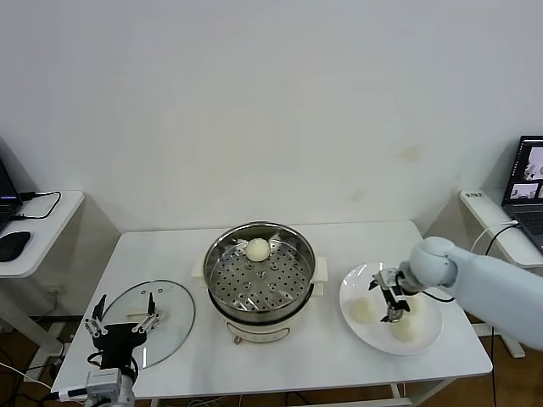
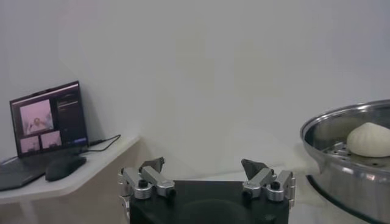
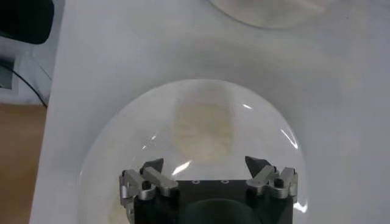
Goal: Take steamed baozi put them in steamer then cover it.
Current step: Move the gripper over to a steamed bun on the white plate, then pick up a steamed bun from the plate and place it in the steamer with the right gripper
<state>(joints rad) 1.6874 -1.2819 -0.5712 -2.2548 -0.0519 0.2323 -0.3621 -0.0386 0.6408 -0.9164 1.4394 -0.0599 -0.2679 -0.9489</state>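
Steamer at table centre, uncovered; one baozi on perforated tray, far side. Three baozi on white plate, right of steamer. Cover flat on table, left of steamer. Right gripper over plate among the three buns, jaws wide, holding nothing. Left gripper at near-left table edge beside cover, jaws wide, empty.

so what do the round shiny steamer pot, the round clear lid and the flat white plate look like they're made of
Round shiny steamer pot: polished stainless steel by its mirror-like rim and perforated tray; its white base is probably plastic. Round clear lid: glass with a metal rim, since the table shows through it. Flat white plate: smooth and glossy, likely glazed ceramic, though plastic is possible.
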